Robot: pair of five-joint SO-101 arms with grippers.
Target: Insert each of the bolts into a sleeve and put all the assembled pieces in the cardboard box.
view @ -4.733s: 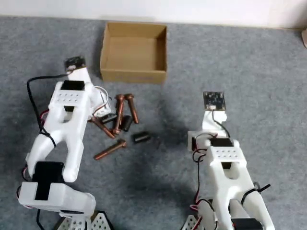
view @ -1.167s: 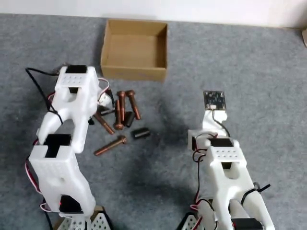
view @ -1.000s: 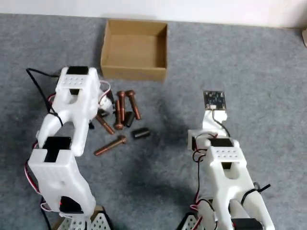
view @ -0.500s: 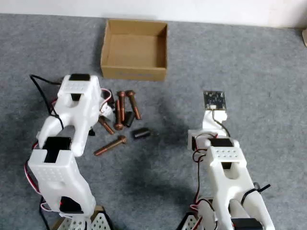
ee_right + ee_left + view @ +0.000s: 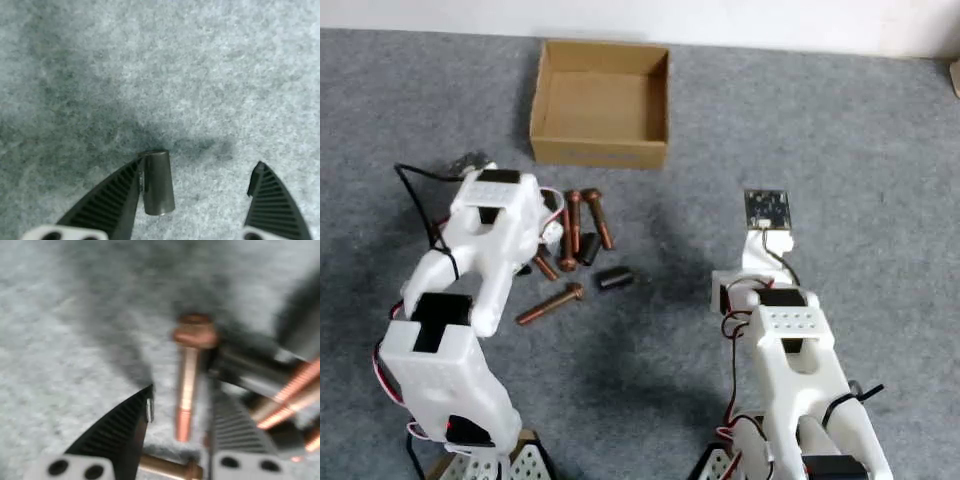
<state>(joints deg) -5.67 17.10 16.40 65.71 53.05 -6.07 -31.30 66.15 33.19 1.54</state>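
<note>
High view: we see the cardboard box (image 5: pixel 598 155) at the far side of the worktop (image 5: pixel 880 150), with bolts (image 5: pixel 575 225) clustered just in front of it. A black sleeve (image 5: pixel 613 279) and a lone bolt (image 5: pixel 549 305) lie beside them. The left arm is over the cluster.

Left wrist view: we log the left tool (image 5: pixel 180 405) as apart, with one bolt (image 5: pixel 187 385) between its fingers.

Right wrist view: the right tool (image 5: pixel 200 167) is apart, and a dark sleeve (image 5: pixel 158 182) touches one finger.

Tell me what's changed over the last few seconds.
The left arm drew back from beside the cardboard box and now hangs over the bolt pile, its open hand straddling a copper bolt. Nothing grasped yet. The right arm, the other bolts and the sleeves stayed put.
</note>
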